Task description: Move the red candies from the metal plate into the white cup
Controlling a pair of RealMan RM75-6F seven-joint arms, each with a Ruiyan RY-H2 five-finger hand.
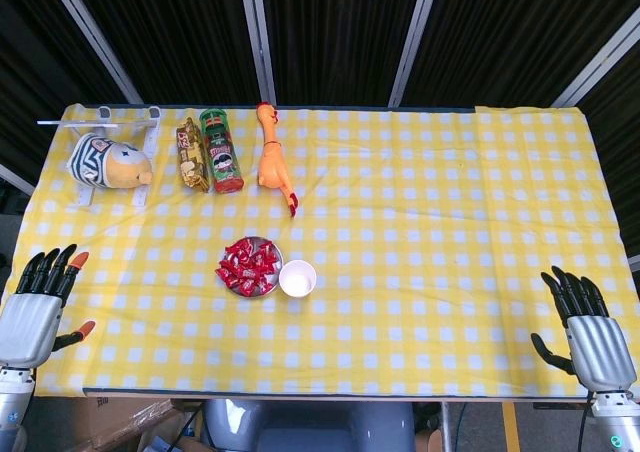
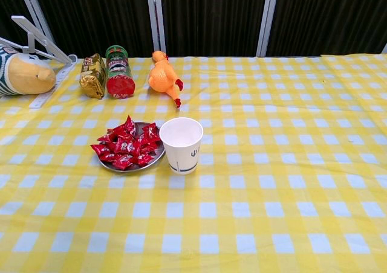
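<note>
- Nearest to me, at the front edge of the tabletop (image 1: 420,302), both robot hands rest idle. My left robot hand (image 1: 38,307) sits at the left front corner, fingers apart and extended, holding nothing. My right robot hand (image 1: 590,332) sits at the right front corner, likewise fingers spread and empty. Neither shows in the chest view.
- Further in, slightly left of centre, stands the metal plate (image 2: 158,156) heaped with red candies (image 2: 127,143) in crinkled wrappers. None have been transferred, as far as I can judge; the cup interior looks empty in both views.
- The white cup (image 2: 181,144) stands upright just beside the plate on its right, rims near or touching; I cannot tell which.
- Deciding relation: the plate lies forward and inward from both robot hands, but clearly closer to the left one. I judge the left robot hand better placed to pick; its reach runs diagonally right and away, and the carry to the cup is a short rightward shift.
- Farthest back, along the rear left: a plush toy (image 1: 105,162) on a white rack (image 1: 130,122), a gold snack packet (image 1: 191,155), a green Pringles can (image 1: 222,152) lying down, and an orange rubber chicken (image 1: 273,157). All well apart from the work zone.
</note>
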